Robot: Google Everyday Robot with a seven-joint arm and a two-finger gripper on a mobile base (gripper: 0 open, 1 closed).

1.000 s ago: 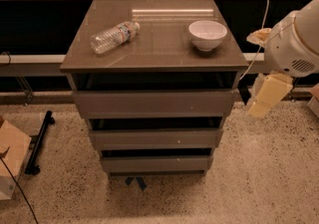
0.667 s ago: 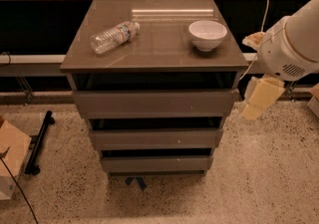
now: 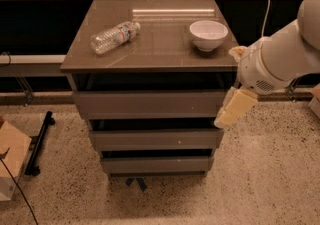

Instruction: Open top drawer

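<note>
The top drawer (image 3: 150, 103) is the widest of three grey-brown drawer fronts under a brown tabletop (image 3: 165, 49). Its flat front sits a little forward of the frame, with a dark gap above it. My gripper (image 3: 234, 110), with cream-coloured fingers, hangs from the white arm at the right end of the top drawer front, beside its right edge. It holds nothing that I can see.
A clear plastic bottle (image 3: 114, 36) lies on the tabletop at the left and a white bowl (image 3: 208, 34) stands at the right. Two narrower drawers (image 3: 155, 139) sit below. A cardboard box (image 3: 11, 166) and a black stand (image 3: 39, 141) are on the speckled floor at left.
The arm and gripper have moved left, from beside the cabinet toward the right end of the top drawer front. The drawers, bottle and bowl have not moved.
</note>
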